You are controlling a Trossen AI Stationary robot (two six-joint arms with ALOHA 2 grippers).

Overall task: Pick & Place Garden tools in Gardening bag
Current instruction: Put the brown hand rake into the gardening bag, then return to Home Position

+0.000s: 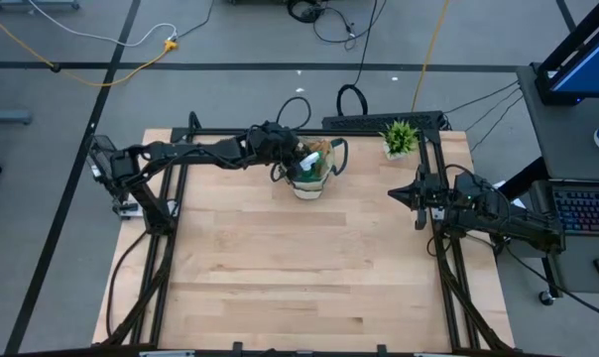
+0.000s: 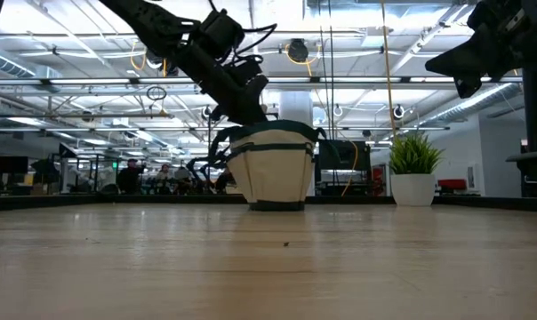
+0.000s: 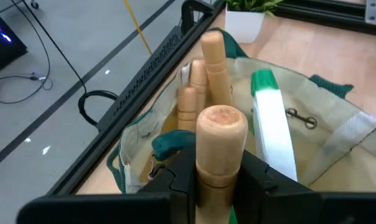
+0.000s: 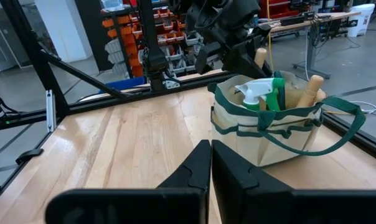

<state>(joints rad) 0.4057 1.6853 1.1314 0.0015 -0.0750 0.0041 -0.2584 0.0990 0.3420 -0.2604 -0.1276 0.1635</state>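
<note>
Wooden handle (image 3: 220, 146) of a garden tool is clamped between the fingers of the left tool (image 3: 219, 177), right over the mouth of the gardening bag (image 1: 310, 170), which is parked near the far edge of the tabletop (image 1: 299, 268). Which tool it is can't be told, since the metal end is hidden down inside the bag. Three more wooden handles (image 3: 213, 59) are already poking up in there, and a green spray bottle (image 4: 261, 93) with a white nozzle is stuffed in beside them.

Handling-wise, the handle looks stiff, smooth and light-ish, so a grip around the round wood near the top seems the right spot, pretty much where it's being held. The bag is soft fabric, so it could probably get shoved or tipped if the tool is dragged sideways. The dark green loop handles (image 4: 337, 134) flop around the rim and could be snagged on the way out.

Just beside the bag, a small potted plant (image 1: 400, 138) is sitting near the far right corner; it isn't part of the job. The right tool (image 1: 419, 197) is closed on nothing and parked by the right edge, well apart from the bag.
</note>
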